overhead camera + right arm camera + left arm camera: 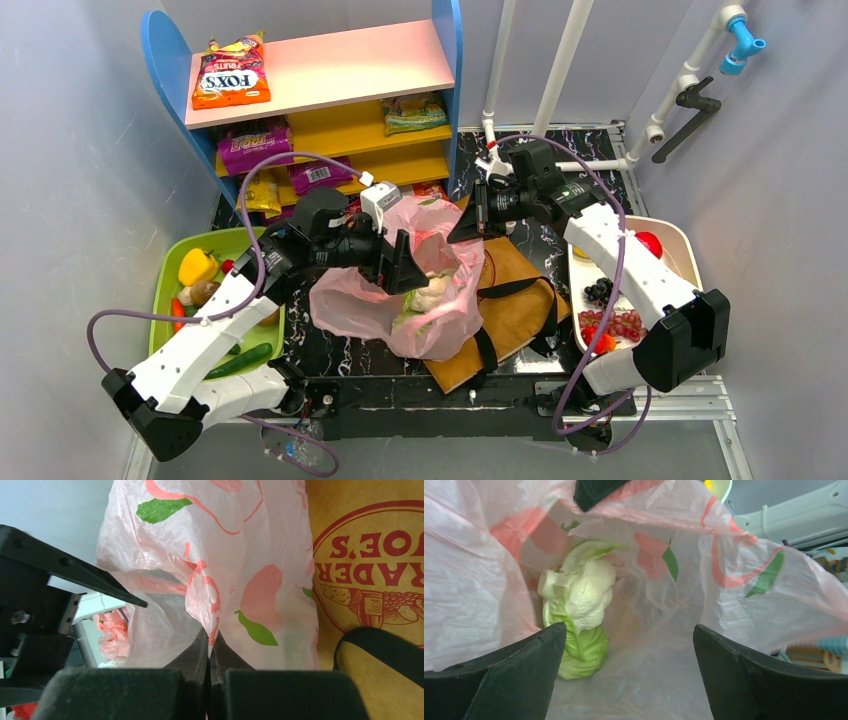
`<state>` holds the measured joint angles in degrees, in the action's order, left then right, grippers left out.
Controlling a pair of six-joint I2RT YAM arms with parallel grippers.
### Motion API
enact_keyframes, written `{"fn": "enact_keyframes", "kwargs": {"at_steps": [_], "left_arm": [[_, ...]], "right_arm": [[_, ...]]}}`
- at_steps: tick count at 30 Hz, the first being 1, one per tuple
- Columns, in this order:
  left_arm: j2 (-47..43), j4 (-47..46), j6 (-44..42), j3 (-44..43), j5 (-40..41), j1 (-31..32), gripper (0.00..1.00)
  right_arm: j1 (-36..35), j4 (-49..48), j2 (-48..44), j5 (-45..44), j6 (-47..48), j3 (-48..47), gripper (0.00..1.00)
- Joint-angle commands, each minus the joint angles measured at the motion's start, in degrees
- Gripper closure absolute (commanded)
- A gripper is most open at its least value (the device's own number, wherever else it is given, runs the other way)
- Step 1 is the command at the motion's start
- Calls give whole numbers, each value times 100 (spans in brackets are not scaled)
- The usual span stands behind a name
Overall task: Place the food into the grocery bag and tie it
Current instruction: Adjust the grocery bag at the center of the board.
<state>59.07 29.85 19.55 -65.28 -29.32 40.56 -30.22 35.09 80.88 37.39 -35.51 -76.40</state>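
1. Right now the filling step is in hand: my left fingers (pixel 402 266) stand spread wide inside the mouth of the grocery bag (pixel 350 305), gripping nothing.
2. Beneath them the green-and-white vegetable (pixel 579 600) lies at the bottom of the bag, apart from both fingers, so I judge one item to be in.
3. My right fingers (pixel 210 647) are pinched tight on a fold of pink film at the bag's rim, lifting that side and holding the mouth open.
4. Most of the food is outside. The yellow fruit (pixel 197 266) sits on the green tray (pixel 225 238) at left, the dark grapes (pixel 598 291) on the white tray (pixel 690 245) at right, and a purple snack packet (pixel 255 148) on the shelf (pixel 330 65). Tying looks a long way off.
5. Next, I reckon my left arm must rise out without snagging the thin film, then go for another item. My right pinch should hold, or the mouth may collapse.
6. Underfoot is a dark marbled tabletop (pixel 330 355). The brown paper bag (pixel 515 300) lies flat on it beneath the pink one.
7. Grey walls close the space, with white pipes (pixel 560 70) at the back right.
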Motion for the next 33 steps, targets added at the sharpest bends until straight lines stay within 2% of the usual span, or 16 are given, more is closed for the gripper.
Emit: {"fn": "enact_keyframes", "kwargs": {"at_steps": [1,7,11,13,17,23,28,33], "left_arm": [[-62,697,-604,-639,585,67,2],[-20,1568,-1546,-1061,1031,188,10],[-96,1756,-2167,-805,713,377,14],[-153,1750,-2359,-663,817,592,15],[-70,1797,-2641,-517,1514,1152,16],[548,1982,-2698,-437,3233,1645,20],[579,1907,-2631,-353,3763,1685,14],[185,1726,-2560,-387,4005,1690,10]], "right_arm": [[11,-85,-42,141,132,-43,99],[11,-46,-3,171,193,-61,99],[15,-21,16,168,221,-81,99],[16,8,40,167,241,-109,99],[16,15,78,186,250,-106,99],[16,4,70,193,244,-48,99],[15,47,34,189,268,-29,99],[11,89,50,151,307,-27,99]]}}
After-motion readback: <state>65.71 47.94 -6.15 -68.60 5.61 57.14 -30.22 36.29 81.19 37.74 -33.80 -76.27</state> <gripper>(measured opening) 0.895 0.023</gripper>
